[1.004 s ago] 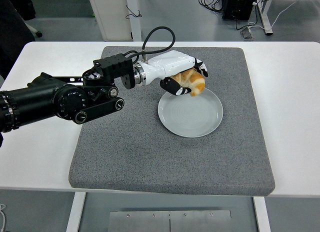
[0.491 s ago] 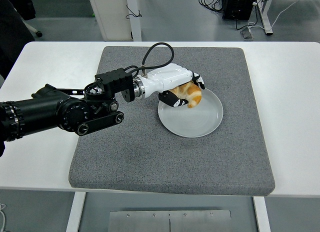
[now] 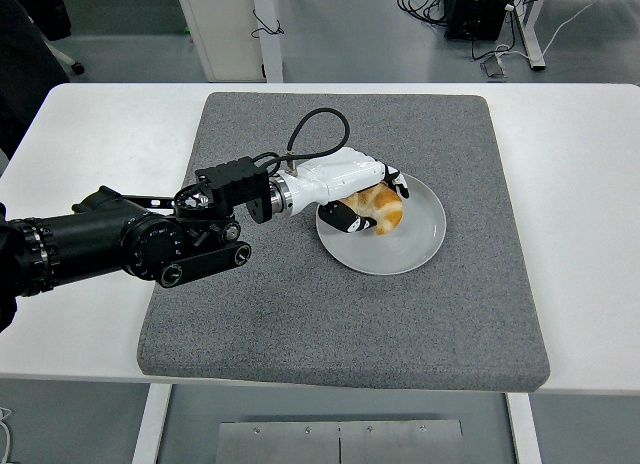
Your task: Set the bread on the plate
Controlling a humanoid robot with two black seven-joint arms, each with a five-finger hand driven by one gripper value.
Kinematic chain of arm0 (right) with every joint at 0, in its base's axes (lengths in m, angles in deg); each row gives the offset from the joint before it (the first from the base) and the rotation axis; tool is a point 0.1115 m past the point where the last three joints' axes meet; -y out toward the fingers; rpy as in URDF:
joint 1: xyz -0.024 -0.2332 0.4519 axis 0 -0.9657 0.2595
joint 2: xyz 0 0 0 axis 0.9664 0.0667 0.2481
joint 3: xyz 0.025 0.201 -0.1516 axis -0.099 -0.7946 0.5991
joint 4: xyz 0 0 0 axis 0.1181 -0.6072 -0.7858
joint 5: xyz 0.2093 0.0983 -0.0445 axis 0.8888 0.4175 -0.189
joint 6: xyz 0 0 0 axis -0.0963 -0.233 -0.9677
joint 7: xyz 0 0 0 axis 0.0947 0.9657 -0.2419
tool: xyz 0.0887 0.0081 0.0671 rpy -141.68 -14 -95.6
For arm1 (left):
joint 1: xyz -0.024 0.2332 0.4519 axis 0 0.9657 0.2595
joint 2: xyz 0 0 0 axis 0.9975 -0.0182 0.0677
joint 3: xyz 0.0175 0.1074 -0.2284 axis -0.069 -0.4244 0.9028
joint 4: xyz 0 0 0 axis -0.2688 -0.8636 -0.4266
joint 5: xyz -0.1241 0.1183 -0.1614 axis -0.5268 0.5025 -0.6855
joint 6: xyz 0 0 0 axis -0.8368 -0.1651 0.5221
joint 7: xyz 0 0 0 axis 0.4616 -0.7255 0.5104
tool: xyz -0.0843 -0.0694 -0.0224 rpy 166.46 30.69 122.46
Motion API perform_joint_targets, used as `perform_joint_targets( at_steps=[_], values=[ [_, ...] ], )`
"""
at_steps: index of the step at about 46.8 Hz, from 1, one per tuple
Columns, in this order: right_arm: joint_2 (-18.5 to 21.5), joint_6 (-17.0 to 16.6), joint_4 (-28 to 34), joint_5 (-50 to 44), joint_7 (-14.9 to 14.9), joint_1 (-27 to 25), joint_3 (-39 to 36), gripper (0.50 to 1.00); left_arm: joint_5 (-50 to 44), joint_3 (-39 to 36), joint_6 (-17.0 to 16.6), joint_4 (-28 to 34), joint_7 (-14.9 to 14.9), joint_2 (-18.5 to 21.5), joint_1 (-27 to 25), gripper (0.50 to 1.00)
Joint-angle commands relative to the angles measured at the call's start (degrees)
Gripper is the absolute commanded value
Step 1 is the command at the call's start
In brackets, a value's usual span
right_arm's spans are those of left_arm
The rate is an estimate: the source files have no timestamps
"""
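Observation:
My left hand [image 3: 368, 196], white with black fingertips, is shut on a golden-brown piece of bread [image 3: 378, 208]. It holds the bread low over the left part of a round grey plate [image 3: 415, 246], which lies on the grey mat. The bread seems to touch or nearly touch the plate; I cannot tell which. The black left arm [image 3: 130, 246] reaches in from the left edge. The right arm is out of view.
The grey mat [image 3: 340, 324] covers the middle of the white table [image 3: 585, 224]. A black cable [image 3: 315, 129] loops up from the wrist. A white post and cables stand on the floor beyond the table's far edge.
My left hand has moved down and nearer with the bread, from above the plate's far-left rim to low over the plate. The arm has dropped with it.

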Motion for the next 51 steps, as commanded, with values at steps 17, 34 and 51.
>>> perform_joint_targets(
  at_steps=[17,34,51],
  values=[
    [0.0,0.0,0.0,0.0,0.0,0.0,0.0,1.000,0.0,-1.1,0.0,-0.2,0.0,-0.1,0.8,0.649],
    [0.0,0.0,0.0,0.0,0.0,0.0,0.0,1.000,0.0,-1.1,0.0,-0.6,0.0,-0.5,1.3,0.660],
    [0.0,-0.1,0.0,0.0,0.0,0.0,0.0,1.000,0.0,-1.1,0.1,-1.0,-0.1,-1.3,1.8,0.683]
  ],
)
